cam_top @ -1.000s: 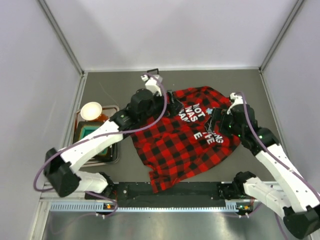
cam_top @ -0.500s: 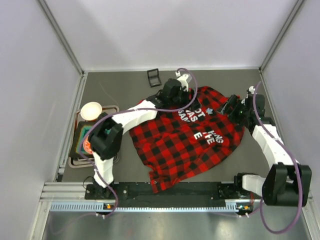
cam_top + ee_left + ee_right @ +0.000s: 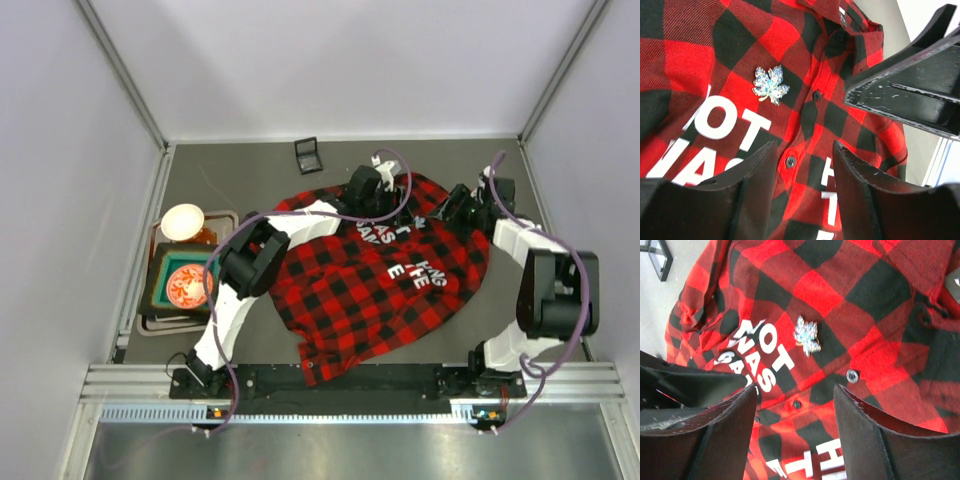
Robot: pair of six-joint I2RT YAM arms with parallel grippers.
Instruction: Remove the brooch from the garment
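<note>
The garment (image 3: 370, 290) is a red-and-black plaid shirt with white lettering, spread flat on the grey table. The brooch (image 3: 421, 222) is a small sparkly pale leaf-like pin, fastened beside the button placket above the lettering. It also shows in the left wrist view (image 3: 771, 85) and the right wrist view (image 3: 807, 335). My left gripper (image 3: 388, 208) hovers just left of the pin, open, with only cloth below its jaws (image 3: 803, 150). My right gripper (image 3: 446, 214) hovers just right of it, open and empty too (image 3: 795, 390). Neither touches the brooch.
A small black square box (image 3: 309, 155) stands on the table behind the shirt's collar. At the left, a tray (image 3: 150, 322) holds a white bowl (image 3: 182, 221) and a green dish (image 3: 185, 285). Enclosure walls close in the sides and back.
Both arms have reached further over the upper part of the shirt, bringing the two grippers close together on either side of the brooch. Both pairs of jaws have narrowed but still stand apart.
</note>
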